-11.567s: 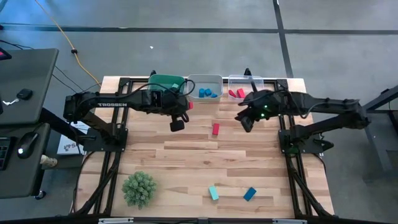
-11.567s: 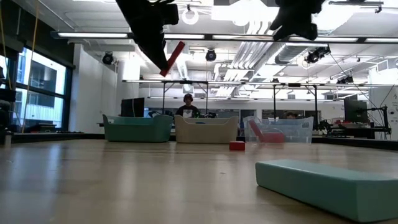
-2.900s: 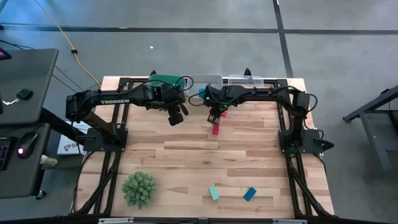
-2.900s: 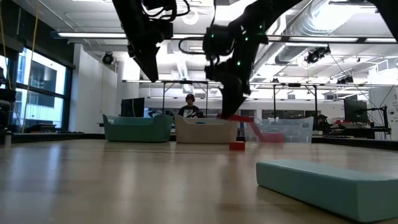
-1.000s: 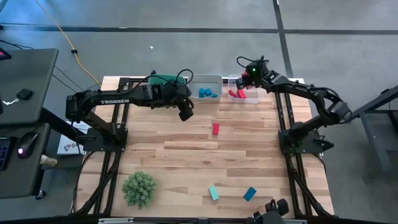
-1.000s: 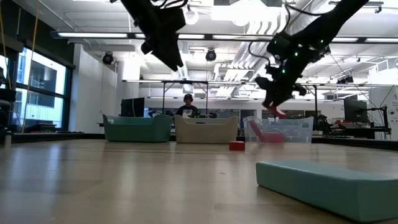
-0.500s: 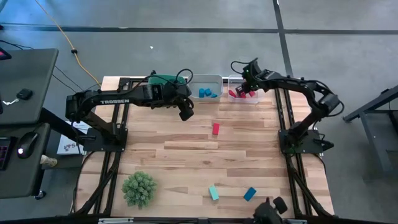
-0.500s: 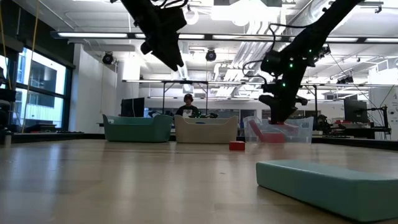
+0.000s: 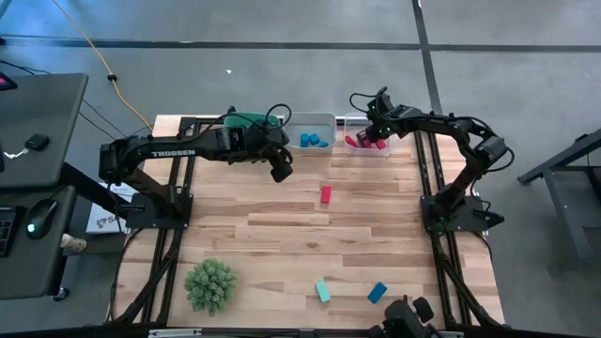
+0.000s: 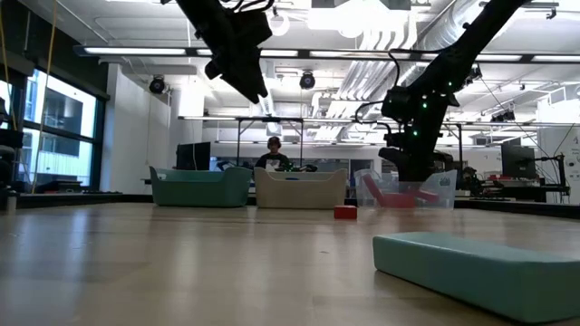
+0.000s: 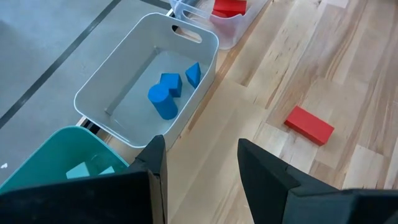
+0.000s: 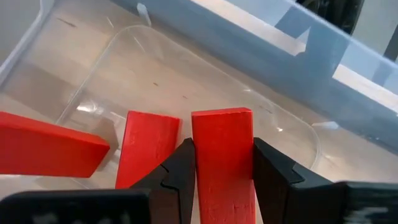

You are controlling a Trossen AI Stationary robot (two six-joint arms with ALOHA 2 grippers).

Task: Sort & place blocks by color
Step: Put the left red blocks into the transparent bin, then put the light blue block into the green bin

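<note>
floor: grey concrete (image 9: 282, 84) | ceiling: long strip lights (image 10: 308, 52), exposed ducts | left wall: large windows (image 10: 50, 127) | desk (image 9: 38, 122) stood beside the table | person (image 10: 274, 156) sat at back

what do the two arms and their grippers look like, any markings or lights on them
Both arms are dark, near-black jointed links on black frame bases at the table's sides. The left arm carries white TROSSEN lettering on its long link. The right arm shows small green lights near the wrist. The left gripper and right gripper each have two dark, flat, angular fingers. Thin dark cables loop at both wrists.
</note>
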